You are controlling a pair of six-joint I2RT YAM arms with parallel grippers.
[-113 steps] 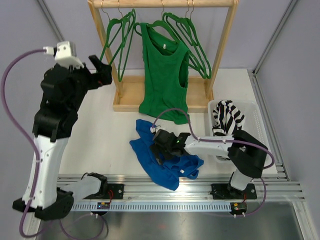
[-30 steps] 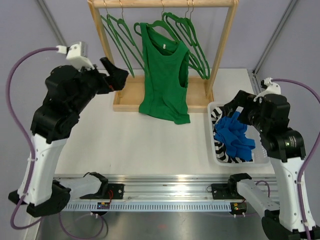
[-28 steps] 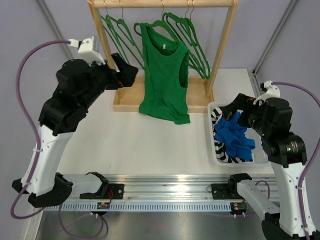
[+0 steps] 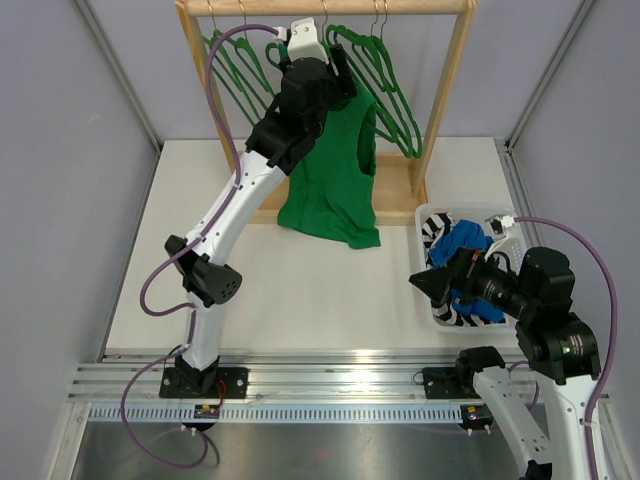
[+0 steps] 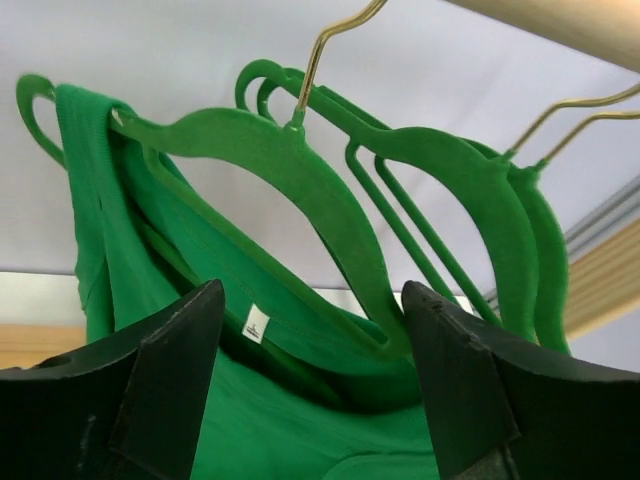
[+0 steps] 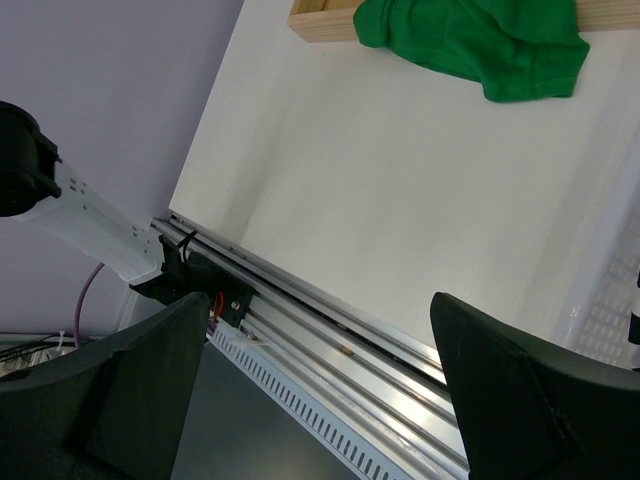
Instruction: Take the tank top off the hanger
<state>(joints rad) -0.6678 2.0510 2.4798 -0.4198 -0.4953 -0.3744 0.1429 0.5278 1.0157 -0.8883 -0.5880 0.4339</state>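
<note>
A green tank top [image 4: 335, 175] hangs on a green hanger [image 4: 345, 50] from the wooden rack's rail [image 4: 325, 6]. My left gripper [image 4: 335, 80] is raised to the top's neckline, open, its fingers on either side of the collar and the hanger's shoulder. In the left wrist view the tank top [image 5: 300, 420], its white label and the hanger [image 5: 290, 165] sit between the open fingers [image 5: 165, 380]. My right gripper [image 4: 425, 285] is open and empty, raised above the white basket [image 4: 432, 312]. The right wrist view shows the top's hem [image 6: 470, 40].
Several empty green hangers [image 4: 385, 85] hang on both sides of the tank top. The rack's wooden base [image 4: 250, 205] lies on the white table. The basket at the right holds a blue garment [image 4: 462, 240] and a striped one [image 4: 432, 232]. A metal rail [image 4: 330, 375] runs along the near edge.
My left arm has swung from the rack's left post over to the right, to the tank top's neckline. My right gripper has risen above the basket, leaving the blue garment in it.
</note>
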